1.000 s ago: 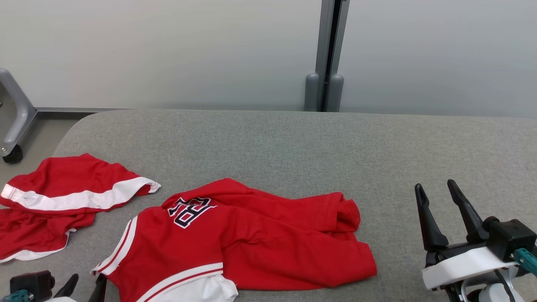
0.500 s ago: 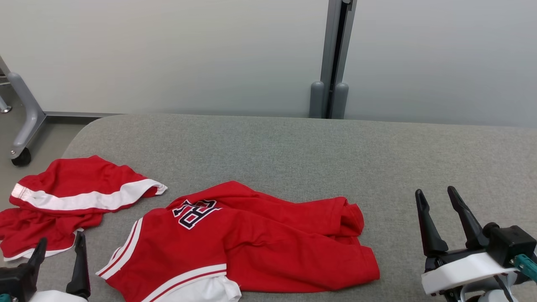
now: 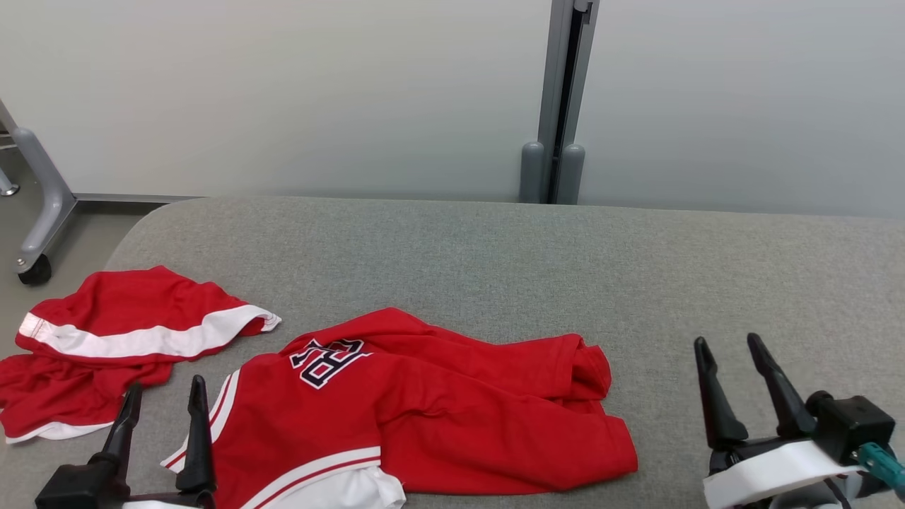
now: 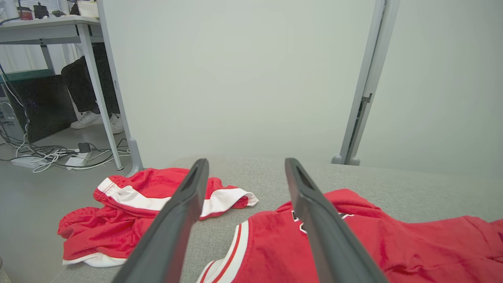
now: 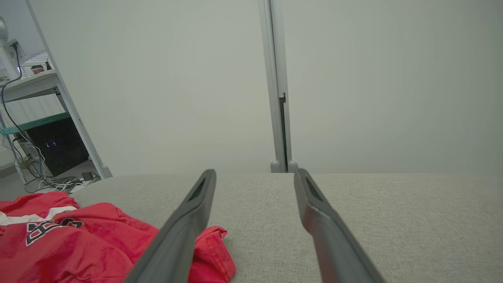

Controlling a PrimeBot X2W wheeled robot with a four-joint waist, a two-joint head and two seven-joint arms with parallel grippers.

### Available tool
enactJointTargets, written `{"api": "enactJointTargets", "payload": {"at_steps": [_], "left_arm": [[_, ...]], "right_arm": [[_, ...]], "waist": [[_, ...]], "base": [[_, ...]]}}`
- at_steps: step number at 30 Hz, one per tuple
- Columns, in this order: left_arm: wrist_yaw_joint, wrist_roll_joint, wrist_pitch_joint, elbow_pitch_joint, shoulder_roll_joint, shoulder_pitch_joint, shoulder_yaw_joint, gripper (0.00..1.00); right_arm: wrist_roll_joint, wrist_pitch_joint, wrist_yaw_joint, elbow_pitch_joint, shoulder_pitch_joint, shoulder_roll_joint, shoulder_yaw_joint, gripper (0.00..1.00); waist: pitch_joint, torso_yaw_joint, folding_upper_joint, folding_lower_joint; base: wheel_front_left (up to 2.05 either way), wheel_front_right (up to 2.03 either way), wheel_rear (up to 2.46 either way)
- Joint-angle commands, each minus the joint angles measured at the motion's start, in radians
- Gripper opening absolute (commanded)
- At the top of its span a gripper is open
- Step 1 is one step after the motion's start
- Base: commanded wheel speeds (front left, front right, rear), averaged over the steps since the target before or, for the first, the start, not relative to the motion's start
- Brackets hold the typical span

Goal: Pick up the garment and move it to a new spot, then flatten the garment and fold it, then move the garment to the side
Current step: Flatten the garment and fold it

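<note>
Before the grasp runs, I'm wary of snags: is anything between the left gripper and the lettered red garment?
Nothing visible. The open left gripper sits beside the lettered garment, at its striped edge; the other garment lies leftward.

There are 2 red pieces of clothing: 1 jersey (image 3: 424, 417) with dark lettering and 1 pair of shorts (image 3: 106, 339) with a white stripe. Both lie on 1 grey padded surface (image 3: 495, 247). There are 2 grippers, the left gripper (image 3: 165, 385) and the right gripper (image 3: 727, 341), each with 2 dark fingers. Behind stands 1 grey post (image 3: 565, 92) with 2 rounded feet (image 3: 530, 173). 1 black caster (image 3: 34, 270) sits at the left. The left wrist view shows 1 person's legs (image 4: 78, 86) and 2 white shoes (image 4: 88, 119).
</note>
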Motion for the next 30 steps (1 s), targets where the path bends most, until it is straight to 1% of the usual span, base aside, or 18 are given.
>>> {"api": "enactJointTargets", "payload": {"at_steps": [1, 6, 9, 11, 16, 18, 21, 24, 28, 30], "left_arm": [[0.000, 0.007, -0.011, 0.008, 0.001, -0.020, -0.003, 1.00], [-0.009, 0.021, -0.035, 0.044, -0.009, -0.029, -0.030, 1.00], [-0.016, 0.019, -0.038, 0.062, -0.015, -0.038, -0.047, 1.00], [-0.024, 0.015, -0.038, 0.074, -0.020, -0.041, -0.055, 1.00], [-0.035, 0.008, -0.041, 0.097, -0.030, -0.054, -0.075, 1.00], [-0.041, 0.007, -0.041, 0.107, -0.033, -0.061, -0.084, 1.00], [-0.045, 0.007, -0.039, 0.120, -0.035, -0.065, -0.095, 1.00], [-0.048, 0.005, -0.037, 0.131, -0.036, -0.071, -0.100, 1.00], [-0.051, 0.003, -0.036, 0.144, -0.036, -0.073, -0.108, 1.00], [-0.052, 0.001, -0.035, 0.147, -0.034, -0.073, -0.110, 1.00]], "right_arm": [[0.006, 0.000, 0.002, 0.003, -0.011, -0.008, 0.010, 1.00], [0.063, 0.000, 0.002, 0.052, -0.025, -0.037, 0.092, 1.00], [0.111, 0.001, 0.002, 0.112, -0.045, -0.064, 0.158, 1.00], [0.149, 0.020, 0.002, 0.154, -0.065, -0.081, 0.203, 1.00], [0.248, 0.129, 0.002, 0.232, -0.123, -0.113, 0.304, 1.00], [0.286, 0.175, 0.002, 0.256, -0.141, -0.115, 0.340, 1.00], [0.325, 0.248, 0.002, 0.307, -0.162, -0.123, 0.368, 1.00], [0.361, 0.307, 0.002, 0.355, -0.177, -0.110, 0.383, 1.00], [0.412, 0.352, 0.002, 0.391, -0.176, -0.093, 0.399, 1.00], [0.429, 0.358, 0.002, 0.396, -0.174, -0.096, 0.408, 1.00]], "waist": [[0.000, 0.001, 0.0000, 0.0000], [0.001, 0.009, 0.0000, 0.0000], [0.002, 0.021, 0.0000, 0.0000], [0.001, 0.029, 0.0000, 0.0000], [0.002, 0.048, 0.0000, 0.0000], [0.001, 0.060, 0.0000, 0.0000], [0.001, 0.078, 0.0000, 0.0000], [-0.001, 0.095, 0.0000, 0.0000], [-0.004, 0.110, 0.0000, 0.0000], [-0.005, 0.116, 0.0000, 0.0000]], "base": [[0.00, 0.00, 0.00], [0.00, 0.00, 0.00], [0.00, 0.00, 0.00], [0.00, 0.00, 0.00], [0.00, 0.00, 0.00], [0.00, 0.00, 0.00], [0.00, 0.00, 0.00], [0.00, 0.00, 0.00], [0.00, 0.00, 0.00], [0.00, 0.00, 0.00]]}}
